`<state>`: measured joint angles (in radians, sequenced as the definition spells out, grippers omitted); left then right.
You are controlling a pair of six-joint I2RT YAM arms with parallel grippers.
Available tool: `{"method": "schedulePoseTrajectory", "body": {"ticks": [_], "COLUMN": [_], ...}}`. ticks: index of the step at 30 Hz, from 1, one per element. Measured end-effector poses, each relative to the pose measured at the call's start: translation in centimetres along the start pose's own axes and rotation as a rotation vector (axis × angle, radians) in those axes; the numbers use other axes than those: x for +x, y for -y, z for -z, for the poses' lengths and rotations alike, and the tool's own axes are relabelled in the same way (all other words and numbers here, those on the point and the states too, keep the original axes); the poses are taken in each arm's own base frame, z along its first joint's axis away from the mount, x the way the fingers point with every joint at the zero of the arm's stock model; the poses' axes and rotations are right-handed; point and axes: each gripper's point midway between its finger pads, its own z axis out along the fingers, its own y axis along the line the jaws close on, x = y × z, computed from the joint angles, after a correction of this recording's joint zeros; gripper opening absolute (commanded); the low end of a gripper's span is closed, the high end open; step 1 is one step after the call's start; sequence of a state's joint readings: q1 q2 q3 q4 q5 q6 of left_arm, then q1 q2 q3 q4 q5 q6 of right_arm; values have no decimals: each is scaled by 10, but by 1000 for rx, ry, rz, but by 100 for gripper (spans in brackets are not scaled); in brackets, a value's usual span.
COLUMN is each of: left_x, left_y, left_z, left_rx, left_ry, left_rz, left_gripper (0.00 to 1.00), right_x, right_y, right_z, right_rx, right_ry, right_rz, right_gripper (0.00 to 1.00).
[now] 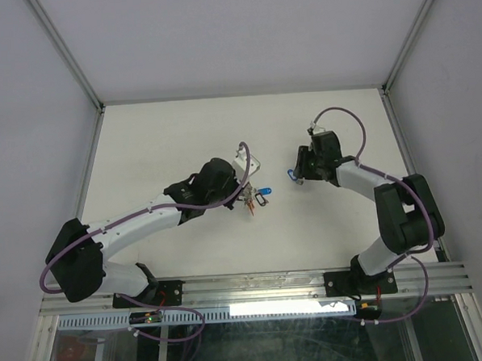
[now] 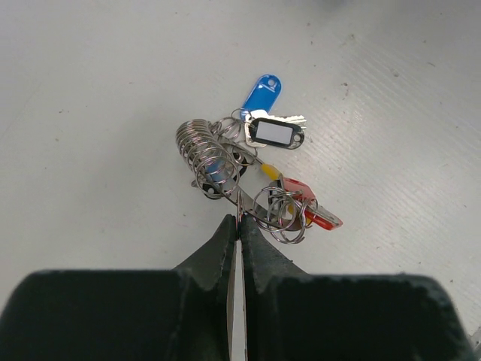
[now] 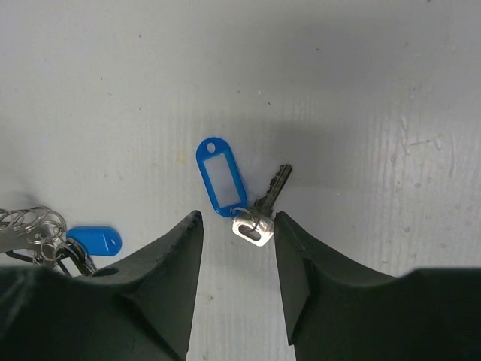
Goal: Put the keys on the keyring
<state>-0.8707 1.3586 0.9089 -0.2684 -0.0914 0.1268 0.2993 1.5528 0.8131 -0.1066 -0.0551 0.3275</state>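
The ribbed, coil-like keyring (image 2: pixel 207 154) is held above the white table with several keys on it, tagged blue (image 2: pixel 261 94), black (image 2: pixel 274 133), yellow (image 2: pixel 270 171) and red (image 2: pixel 312 207). My left gripper (image 2: pixel 239 222) is shut, pinching the ring's wire at its near edge; the top view shows it at the table's middle (image 1: pixel 243 192). One loose silver key (image 3: pixel 263 210) with a blue tag (image 3: pixel 220 177) lies flat apart from the bunch. My right gripper (image 3: pixel 237 218) is open just above it, with the key head between the fingertips, and also shows in the top view (image 1: pixel 297 173).
The bunch of rings (image 3: pixel 30 226) and its blue tag (image 3: pixel 94 241) show at the lower left of the right wrist view. White enclosure walls (image 1: pixel 60 117) stand round the table. The aluminium rail (image 1: pixel 255 289) with the arm bases runs along the near edge.
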Motion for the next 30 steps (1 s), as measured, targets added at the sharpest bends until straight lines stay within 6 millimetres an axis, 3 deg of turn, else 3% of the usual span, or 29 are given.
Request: {"method": "schedulePoseTrajectory", "body": {"ticks": [6, 11, 17, 30], "left_x": [0, 0, 4, 9], "left_y": [-1, 1, 1, 1], "left_z": [0, 0, 1, 2], "left_rx": [45, 79, 80, 82], "left_ry": [3, 5, -13, -29], "left_rz": [63, 75, 70, 56], "left_gripper": [0, 0, 0, 0], "right_x": [-3, 9, 7, 15], "right_y": [-5, -4, -12, -12], "right_z": [-9, -18, -22, -9], "right_rx": [-27, -60, -117, -138], "right_ry": [-50, -122, -149, -165], "right_rz": [86, 153, 210, 239], "right_gripper": [43, 43, 36, 35]}}
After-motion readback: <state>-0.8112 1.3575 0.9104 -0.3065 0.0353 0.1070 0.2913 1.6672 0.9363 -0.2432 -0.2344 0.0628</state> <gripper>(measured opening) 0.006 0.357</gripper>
